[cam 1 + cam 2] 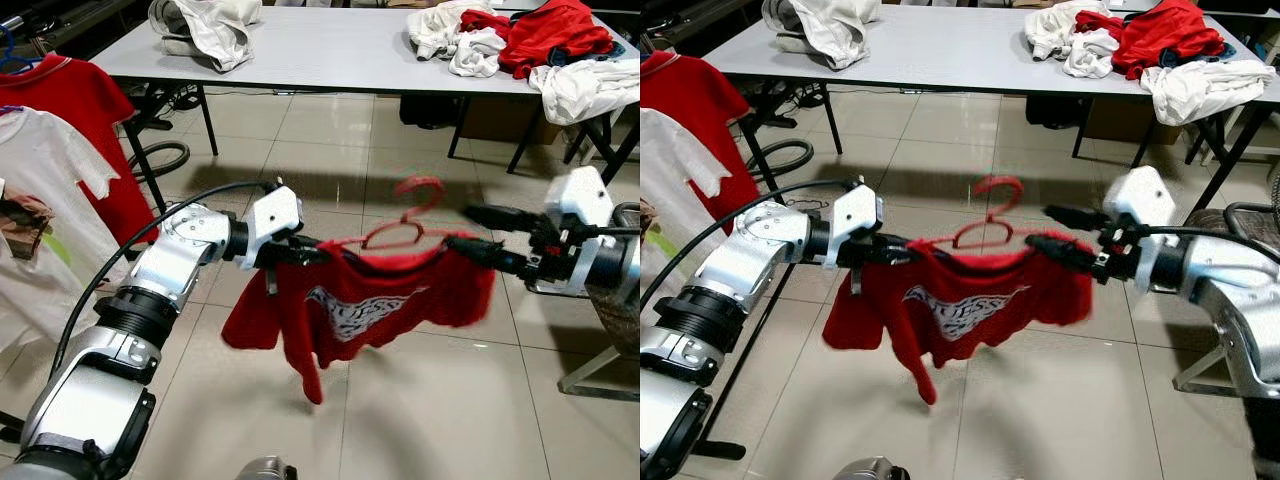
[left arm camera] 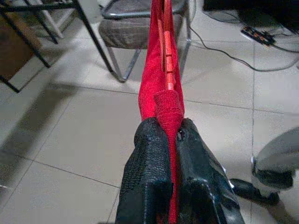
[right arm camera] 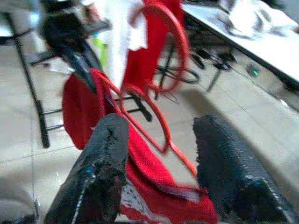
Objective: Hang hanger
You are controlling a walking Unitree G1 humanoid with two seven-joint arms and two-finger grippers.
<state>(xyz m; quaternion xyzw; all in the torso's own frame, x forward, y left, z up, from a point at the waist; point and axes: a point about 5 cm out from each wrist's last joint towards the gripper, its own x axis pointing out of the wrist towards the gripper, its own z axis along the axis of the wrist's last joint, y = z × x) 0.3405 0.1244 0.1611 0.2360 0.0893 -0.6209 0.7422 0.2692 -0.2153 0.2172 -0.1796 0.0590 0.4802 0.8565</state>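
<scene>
Grey table stands at the far side of the room on black legs, over a beige tiled floor. Near the table's left end: a heap of white and pale-grey clothes, lying just short of the front edge. At its right end: a pile of white garments, touching a crumpled red garment; just beside that, another white garment drapes off the right front corner. Middle stretch of the tabletop bare. On the floor under the table's left end, a black hose loop.
</scene>
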